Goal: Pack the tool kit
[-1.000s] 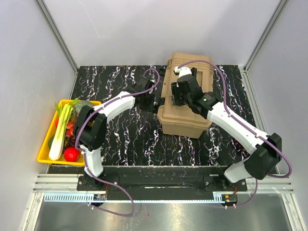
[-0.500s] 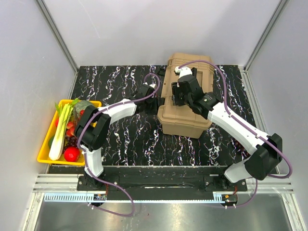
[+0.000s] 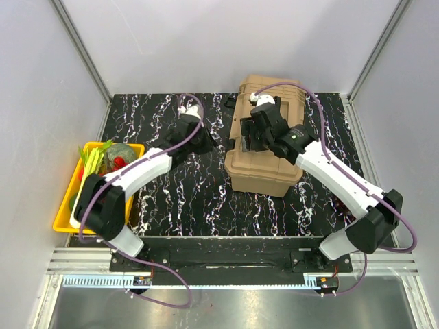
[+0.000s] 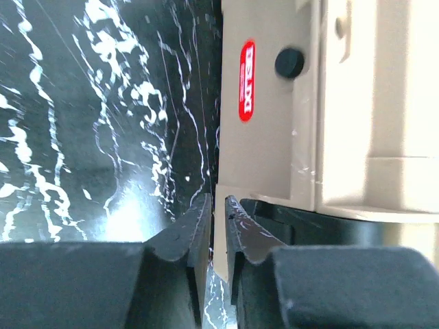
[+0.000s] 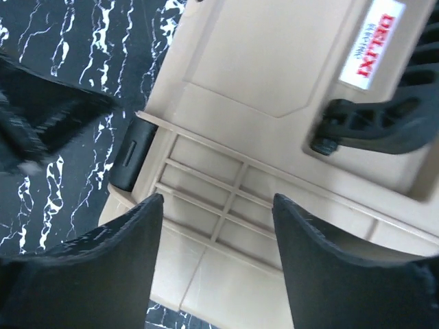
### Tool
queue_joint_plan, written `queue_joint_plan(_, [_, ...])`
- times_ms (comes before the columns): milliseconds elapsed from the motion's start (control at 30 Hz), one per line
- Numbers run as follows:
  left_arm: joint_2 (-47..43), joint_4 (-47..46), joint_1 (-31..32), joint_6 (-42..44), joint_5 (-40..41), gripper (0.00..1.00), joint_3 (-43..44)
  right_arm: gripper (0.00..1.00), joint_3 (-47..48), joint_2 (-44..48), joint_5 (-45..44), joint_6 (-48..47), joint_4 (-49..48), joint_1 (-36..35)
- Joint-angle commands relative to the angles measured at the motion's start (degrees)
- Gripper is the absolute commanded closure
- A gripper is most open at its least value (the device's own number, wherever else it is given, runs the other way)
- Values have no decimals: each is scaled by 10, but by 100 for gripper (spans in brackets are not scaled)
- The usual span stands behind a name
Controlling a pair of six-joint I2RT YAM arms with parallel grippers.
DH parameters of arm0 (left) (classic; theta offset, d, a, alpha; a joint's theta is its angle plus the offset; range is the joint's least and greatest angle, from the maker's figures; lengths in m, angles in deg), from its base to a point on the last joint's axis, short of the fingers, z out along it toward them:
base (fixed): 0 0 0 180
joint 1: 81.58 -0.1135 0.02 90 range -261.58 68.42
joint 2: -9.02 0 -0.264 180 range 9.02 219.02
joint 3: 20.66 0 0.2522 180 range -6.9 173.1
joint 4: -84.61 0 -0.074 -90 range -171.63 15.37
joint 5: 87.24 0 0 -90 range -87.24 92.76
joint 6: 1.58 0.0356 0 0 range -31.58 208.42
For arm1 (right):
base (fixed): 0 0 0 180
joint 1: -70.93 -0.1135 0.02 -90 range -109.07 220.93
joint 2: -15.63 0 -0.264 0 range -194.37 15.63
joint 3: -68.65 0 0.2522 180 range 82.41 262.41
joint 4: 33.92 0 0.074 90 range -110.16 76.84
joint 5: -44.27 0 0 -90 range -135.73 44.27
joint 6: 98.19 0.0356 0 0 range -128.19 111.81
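Observation:
The tan toolbox [image 3: 267,147] stands shut at the table's back right, with its black top handle [image 5: 370,127] and a black side latch [image 5: 130,157] showing. My right gripper [image 3: 248,137] hovers open over the lid's left part, its fingers [image 5: 123,253] spread above the ribbed lid [image 5: 226,199]. My left gripper [image 3: 204,142] is left of the box, apart from it, with its jaws nearly together and nothing between them [image 4: 218,216]. The box's left wall with a red label [image 4: 247,81] lies ahead of it. No small hand tools are in view.
A yellow tray [image 3: 65,205] of vegetables sits at the table's left edge. A small black item [image 3: 230,103] lies on the black marbled table [image 3: 185,199] behind the box's left corner. Grey walls enclose the back and sides.
My left arm has swung back to the left, away from the toolbox's left side. My right gripper has stayed over the lid, shifting only slightly.

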Motion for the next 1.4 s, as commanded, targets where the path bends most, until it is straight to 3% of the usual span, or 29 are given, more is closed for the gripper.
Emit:
queue_joint_plan(0, [-80,-29,-19,11,68,75,-21,24,94,3,-99,28,96,-4])
queue_joint_plan(100, [-114,-31,-29,9,76,61,-36,15,140,-12,-144,46,130,21])
queue_joint_plan(200, [-136,-33,-36,8,77,50,-48,9,141,-24,-104,54,122,75])
queue_joint_plan(333, [-150,-33,-43,9,71,43,-57,4,151,-64,-68,19,104,118])
queue_joint_plan(500, [-159,-33,-58,5,53,42,-72,7,166,-105,-5,-17,71,148])
queue_joint_plan(600, [-164,-34,-63,6,52,42,-78,17,175,-116,26,-27,57,153])
queue_joint_plan(800, [-158,-35,-69,7,51,42,-78,62,183,-131,35,-1,91,154])
queue_joint_plan(1033, [-136,-46,-79,-2,33,43,-69,100,143,-110,74,9,104,154])
queue_joint_plan(1167, [-111,-40,-87,-21,19,43,-49,100,120,-82,122,12,108,153])
queue_joint_plan(1367, [-32,61,-94,-65,26,46,37,100,98,-35,163,26,126,152])
